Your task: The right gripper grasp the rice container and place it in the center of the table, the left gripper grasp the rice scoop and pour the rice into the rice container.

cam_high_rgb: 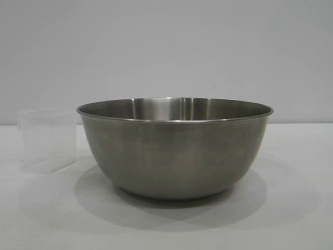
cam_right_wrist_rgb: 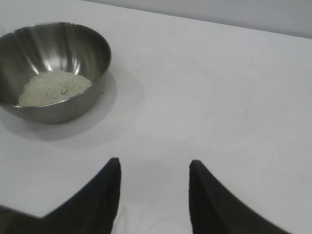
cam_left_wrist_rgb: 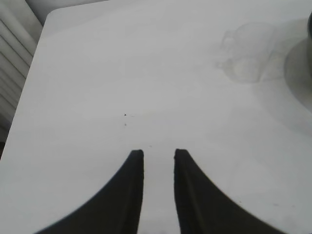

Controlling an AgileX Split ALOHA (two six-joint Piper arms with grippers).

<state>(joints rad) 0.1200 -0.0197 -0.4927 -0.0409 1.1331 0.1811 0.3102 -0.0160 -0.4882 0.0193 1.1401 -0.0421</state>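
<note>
Rice container-wise, starting at my own fingers: my left gripper has its fingers only a narrow gap apart with nothing between them, hanging over bare white bench. My right gripper has its fingers spread a good deal wider, also holding nothing, over the bench near its edge. Further out from the left one sits the rice scoop, upright on the bench and looking empty as far as I can tell. It's just beside the rice container, on the left of it in the exterior view. The container stands upright in the middle of the bench, well apart from both my grippers, with a pale mound of rice in its bottom.
</note>
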